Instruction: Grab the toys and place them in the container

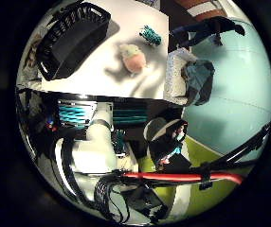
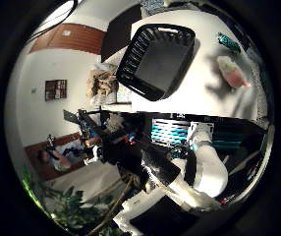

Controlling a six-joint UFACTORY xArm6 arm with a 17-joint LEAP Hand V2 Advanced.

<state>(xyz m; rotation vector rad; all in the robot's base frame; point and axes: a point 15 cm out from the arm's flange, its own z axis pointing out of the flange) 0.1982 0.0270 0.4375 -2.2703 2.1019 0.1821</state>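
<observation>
Task not yet begun, by the look of it — the black basket [image 2: 157,61] stands empty on the white counter [image 1: 97,78], and both toys lie outside it. The pink toy [image 1: 133,57], soft and rounded with a pale green top, rests near the counter's middle, at about 3 o'clock of the basket and well apart from it. The teal toy [image 1: 150,35], smaller and bristly in outline, lies beyond it near the counter's far edge, at roughly 1 o'clock of the pink one, not touching it. Both toys and basket appear small — the palm is judged to be far from the counter. Whether the fingers are straight or curled cannot be told. Two picks and two placements remain.
</observation>
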